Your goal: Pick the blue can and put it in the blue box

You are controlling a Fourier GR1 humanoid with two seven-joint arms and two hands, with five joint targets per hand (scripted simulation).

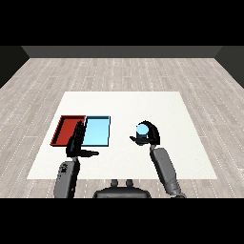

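Observation:
The blue can [142, 129] stands right of the table's middle, seen from above as a pale blue round top. My right hand [151, 136] is curled round it, fingers on its far and right sides and thumb at its near left. The light blue tray [97, 131] lies to the left of the can, with a gap of bare table between them. My left hand [76, 143] is open, fingers straight and pointing away, thumb out to the right. It hovers over the near edge where the two trays meet.
A red tray [66, 129] lies side by side with the light blue tray, on its left. The white table [167, 109] stretches wide behind and to the right of the can.

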